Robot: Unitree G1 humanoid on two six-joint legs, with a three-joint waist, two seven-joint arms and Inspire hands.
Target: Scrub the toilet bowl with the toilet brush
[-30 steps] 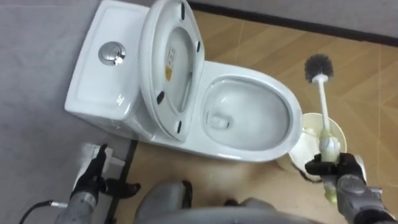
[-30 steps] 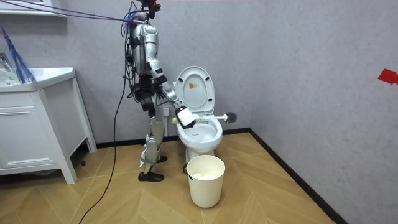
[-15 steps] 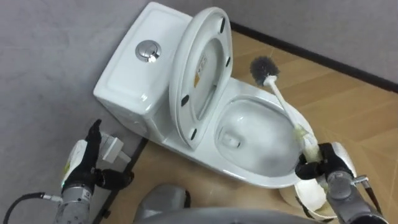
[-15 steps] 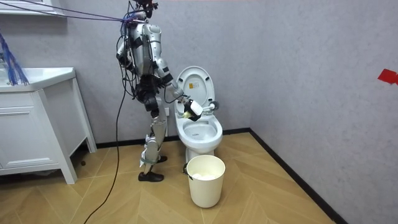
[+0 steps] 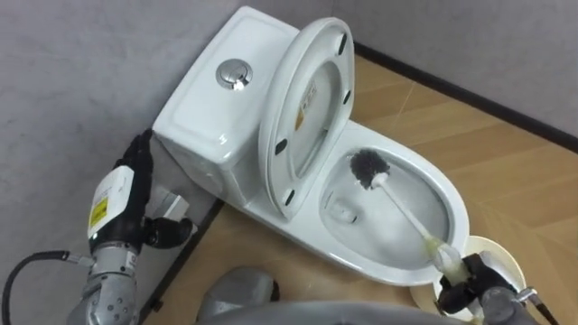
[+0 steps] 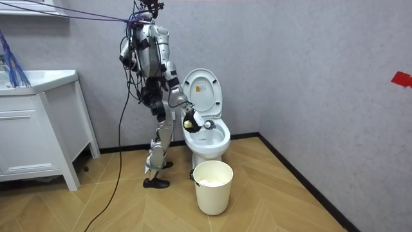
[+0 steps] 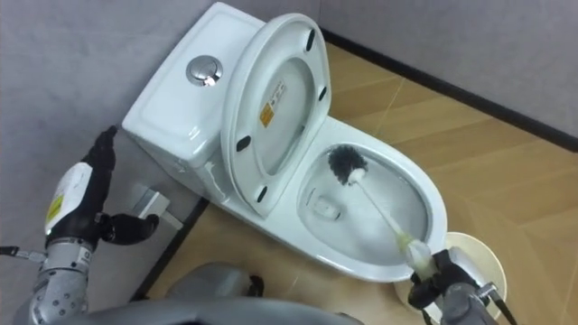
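Observation:
The white toilet stands against the grey wall with its seat and lid raised. A toilet brush with a dark bristle head and white handle reaches down into the bowl, its head by the bowl's back wall. My right hand is shut on the brush's handle end at the bowl's front rim, also seen in the right eye view. My left hand hangs to the left of the tank, fingers straight. In the room view I stand beside the toilet, leaning toward it.
A white bin stands on the wood floor by the bowl's front; the room view shows this bin before the toilet. A white cabinet with a sink is at the room view's left. The flush button tops the tank.
My right hand has swung the brush from above the bin over the rim and lowered its head into the bowl. The head camera shifted, so the toilet sits differently in view.

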